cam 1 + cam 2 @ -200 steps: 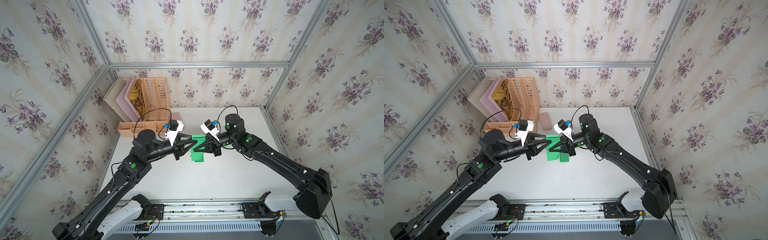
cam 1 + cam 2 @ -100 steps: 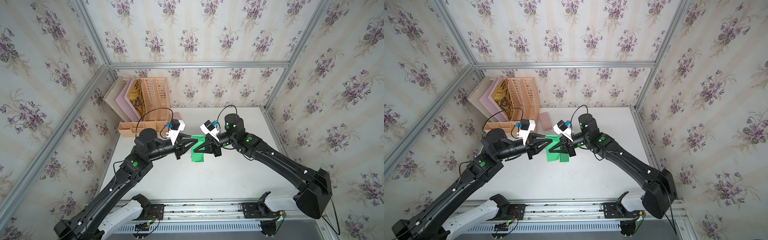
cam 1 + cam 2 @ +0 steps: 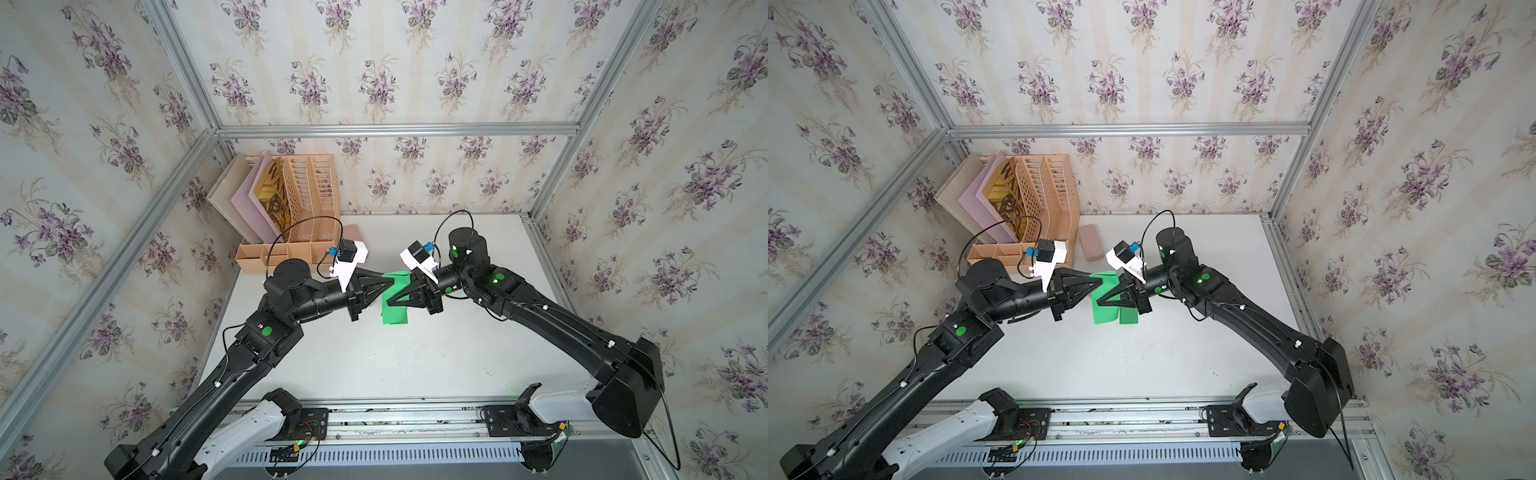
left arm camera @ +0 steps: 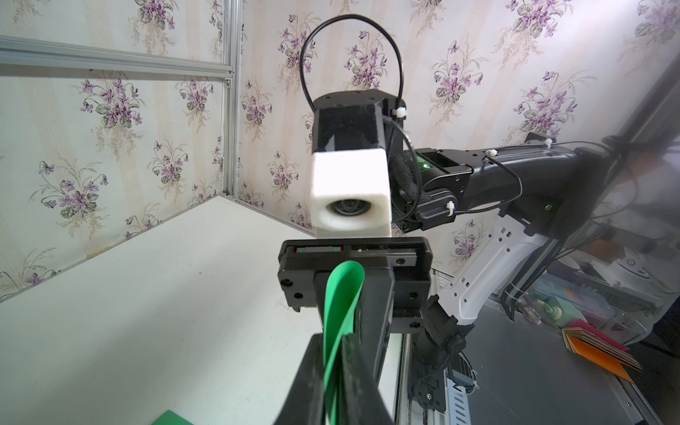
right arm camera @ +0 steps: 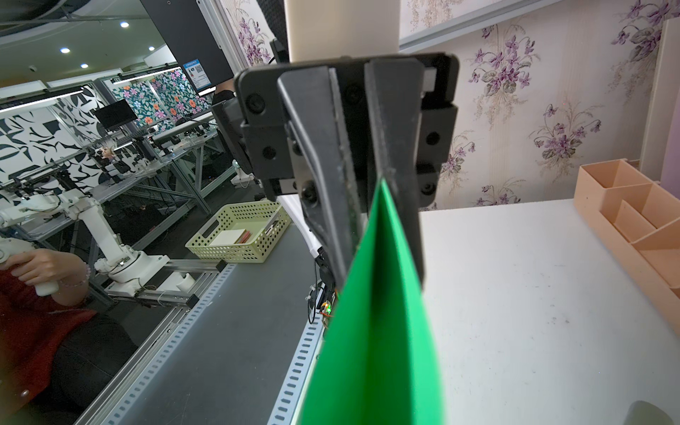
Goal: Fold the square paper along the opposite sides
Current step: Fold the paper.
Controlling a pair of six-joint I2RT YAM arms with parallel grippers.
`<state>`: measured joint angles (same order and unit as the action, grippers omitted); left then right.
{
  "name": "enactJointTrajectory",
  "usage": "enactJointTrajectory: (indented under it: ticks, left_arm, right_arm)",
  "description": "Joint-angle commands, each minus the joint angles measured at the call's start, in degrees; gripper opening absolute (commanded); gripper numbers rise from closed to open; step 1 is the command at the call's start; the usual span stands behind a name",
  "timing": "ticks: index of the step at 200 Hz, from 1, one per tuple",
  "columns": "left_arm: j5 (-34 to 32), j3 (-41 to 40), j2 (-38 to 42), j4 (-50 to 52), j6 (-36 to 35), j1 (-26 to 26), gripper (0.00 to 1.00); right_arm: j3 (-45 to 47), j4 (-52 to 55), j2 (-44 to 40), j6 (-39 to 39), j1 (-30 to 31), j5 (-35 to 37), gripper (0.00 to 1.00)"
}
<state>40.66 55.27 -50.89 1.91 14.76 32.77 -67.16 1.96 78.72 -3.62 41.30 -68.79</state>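
The square paper (image 3: 394, 312) is green and hangs bent in a loop above the white table (image 3: 415, 357), between both grippers. My left gripper (image 3: 392, 282) comes in from the left and is shut on the paper's upper edge. My right gripper (image 3: 385, 304) comes in from the right, tip to tip with it, and is shut on the paper too. In the left wrist view the paper (image 4: 340, 301) curls out from between my left gripper's (image 4: 333, 353) jaws. In the right wrist view the paper (image 5: 375, 331) hides my own jaws, and the left arm's fingers (image 5: 323, 154) pinch its top.
A peach desk organiser (image 3: 307, 208) with boards in it stands at the back left corner. A pink block (image 3: 1091, 248) lies beside it. The organiser's low tray (image 5: 625, 213) is near the grippers. A metal rail (image 3: 415, 415) runs along the table's front edge.
My left gripper has closed on the green paper's edge. The right gripper has stayed shut on the paper, and both arms have hardly moved.
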Motion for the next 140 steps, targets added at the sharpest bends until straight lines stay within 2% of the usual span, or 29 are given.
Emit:
enactJointTrajectory:
  ticks: [1, 17, 34, 60, 93, 140]
  left_arm:
    - [0.1, 0.3, 0.0, -1.7, -0.3, 0.0, 0.03]
    - [-0.1, 0.3, -0.2, -1.6, -0.2, 0.0, 0.0]
    - [-0.1, 0.4, -0.3, -1.0, -0.2, 0.0, 0.0]
    - [0.1, 0.6, 0.0, 0.5, -0.8, 0.0, 0.0]
    - [0.1, 0.7, 0.7, 2.1, -1.7, 0.0, 0.0]
    - [0.9, 0.6, 1.7, 3.3, -2.3, 0.0, 0.0]
  right_arm:
    - [-0.4, 0.3, 0.0, -0.5, 0.1, -0.6, 0.03]
    - [-0.5, 0.5, 0.0, -0.6, 0.0, -0.5, 0.05]
    - [-0.9, 0.9, -0.1, -0.7, 0.0, -0.1, 0.13]
    - [-3.4, 4.7, -0.8, -3.4, 0.1, 1.0, 0.21]
    - [-6.1, 10.5, -1.0, -7.5, 0.0, 4.7, 0.21]
    - [-7.3, 14.0, -0.2, -9.0, 0.0, 7.4, 0.2]
